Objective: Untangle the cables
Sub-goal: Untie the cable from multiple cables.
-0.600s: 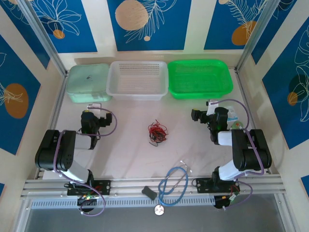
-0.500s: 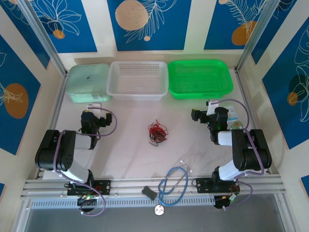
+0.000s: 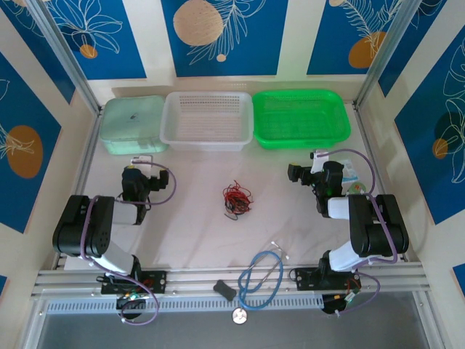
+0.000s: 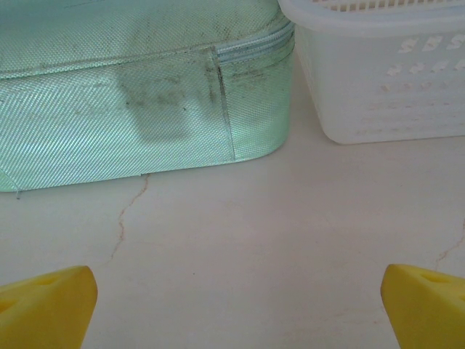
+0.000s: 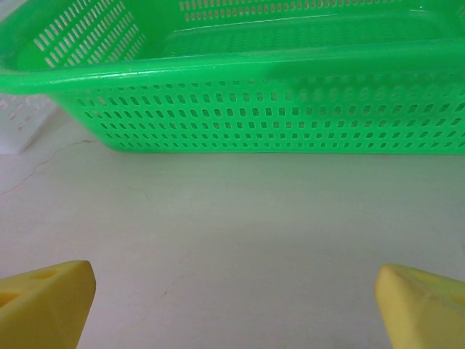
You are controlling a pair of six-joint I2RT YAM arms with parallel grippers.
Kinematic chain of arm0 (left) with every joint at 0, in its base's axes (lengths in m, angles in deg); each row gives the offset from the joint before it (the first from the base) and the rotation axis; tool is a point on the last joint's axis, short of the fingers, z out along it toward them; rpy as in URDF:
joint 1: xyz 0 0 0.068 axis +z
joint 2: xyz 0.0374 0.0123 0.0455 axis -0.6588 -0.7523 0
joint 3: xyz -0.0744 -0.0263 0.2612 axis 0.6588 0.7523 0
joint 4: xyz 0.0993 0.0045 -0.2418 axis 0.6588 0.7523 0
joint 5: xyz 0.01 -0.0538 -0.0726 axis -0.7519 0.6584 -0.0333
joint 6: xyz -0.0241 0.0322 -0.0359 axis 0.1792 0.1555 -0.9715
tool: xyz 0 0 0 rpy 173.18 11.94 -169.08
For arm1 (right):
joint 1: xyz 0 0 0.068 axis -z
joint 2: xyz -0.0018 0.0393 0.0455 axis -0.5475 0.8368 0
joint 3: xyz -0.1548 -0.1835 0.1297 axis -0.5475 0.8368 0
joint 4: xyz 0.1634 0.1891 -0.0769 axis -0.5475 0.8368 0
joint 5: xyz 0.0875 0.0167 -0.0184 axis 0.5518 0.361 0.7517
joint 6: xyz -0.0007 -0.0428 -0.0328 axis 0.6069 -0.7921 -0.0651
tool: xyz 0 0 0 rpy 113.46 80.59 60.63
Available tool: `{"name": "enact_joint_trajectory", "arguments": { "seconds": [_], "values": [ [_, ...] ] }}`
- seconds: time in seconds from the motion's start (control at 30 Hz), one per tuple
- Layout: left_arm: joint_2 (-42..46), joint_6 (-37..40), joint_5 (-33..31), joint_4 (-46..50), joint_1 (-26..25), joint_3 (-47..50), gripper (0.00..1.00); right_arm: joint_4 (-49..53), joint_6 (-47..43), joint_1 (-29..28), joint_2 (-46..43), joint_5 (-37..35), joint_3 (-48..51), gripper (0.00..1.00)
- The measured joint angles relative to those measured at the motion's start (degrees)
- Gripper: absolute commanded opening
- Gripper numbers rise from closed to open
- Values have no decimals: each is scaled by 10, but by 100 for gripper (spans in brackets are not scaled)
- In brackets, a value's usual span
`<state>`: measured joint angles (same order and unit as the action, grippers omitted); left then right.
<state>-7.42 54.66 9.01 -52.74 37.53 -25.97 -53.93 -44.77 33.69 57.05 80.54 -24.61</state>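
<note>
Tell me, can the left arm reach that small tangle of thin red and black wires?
Probably yes: only bare white table lies between its open left tool and the tangle of thin red and black wires.

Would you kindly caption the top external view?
Tangled red-and-black cables lie centred between the left hand and right hand, both open.

Cables [image 3: 237, 198] bunched mid-way across the bench [image 3: 182, 233]. Far edge, left to right, side by side: lidded box [image 3: 134, 123], slotted basket [image 3: 208, 120], second basket [image 3: 300, 116]. Left claw [image 3: 138, 163] before the box, right claw [image 3: 293, 173] before the second basket. Looped tube [image 3: 260, 275] at the near edge, before the cables.
</note>
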Motion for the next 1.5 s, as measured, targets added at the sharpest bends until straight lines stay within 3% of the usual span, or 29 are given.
{"name": "enact_joint_trajectory", "arguments": {
  "seconds": [0.53, 0.63, 0.73, 0.93, 1.1, 1.33, 1.5],
  "values": [
    [0, 0, 0, 0, 0, 0, 100, 0, 0, 0, 0, 2, 0, 99],
    [0, 0, -2, -3, -1, 0, 100, 0, 0, -1, 0, 2, 0, 95],
    [16, 1, -14, -1, -3, 3, 91, 29, -5, -18, -9, -16, -9, 94],
    [179, -36, -80, 179, -17, -57, 86, 203, -20, -134, -88, -125, -127, 93],
    [256, -87, -44, 305, -26, -154, 91, 349, 16, -231, -129, -170, -203, 88],
    [306, -154, 35, 468, -87, -174, 94, 573, 149, -327, -146, -150, -247, 81],
    [311, -181, 76, 596, -179, -211, 98, 666, 279, -365, -150, -67, -255, 76]
  ]
}}
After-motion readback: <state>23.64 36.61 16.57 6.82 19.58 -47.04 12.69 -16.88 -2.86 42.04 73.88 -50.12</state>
